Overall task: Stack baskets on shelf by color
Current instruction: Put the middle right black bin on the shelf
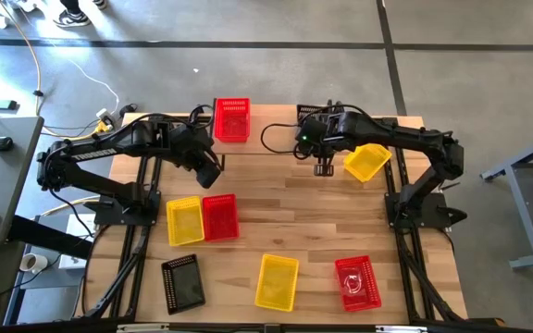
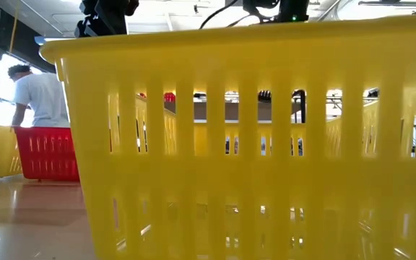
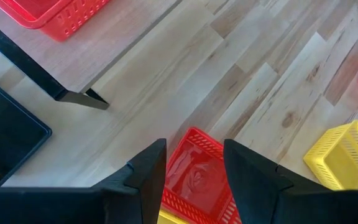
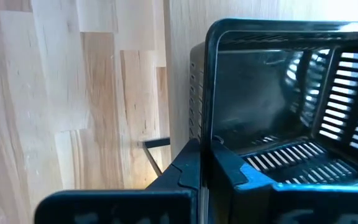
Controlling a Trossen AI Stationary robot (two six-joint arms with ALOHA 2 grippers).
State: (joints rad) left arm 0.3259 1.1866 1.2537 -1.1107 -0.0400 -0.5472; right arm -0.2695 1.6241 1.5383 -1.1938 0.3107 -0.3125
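We see the right gripper (image 4: 207,163) pinching a black basket's (image 4: 272,118) rim; the left gripper (image 3: 194,163) hangs spread above a red basket (image 3: 197,180).

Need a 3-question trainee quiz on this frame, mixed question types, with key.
1. True or false: the left gripper has its fingers shut on a basket.
2. Which perforated plastic basket does the right gripper hold? A red, B yellow, C black.
3. How many yellow perforated plastic baskets show in the high view?

Key:
1. False. The fingers are open and empty, above a red perforated plastic basket.
2. C, the black perforated plastic basket, held by its rim.
3. Three.
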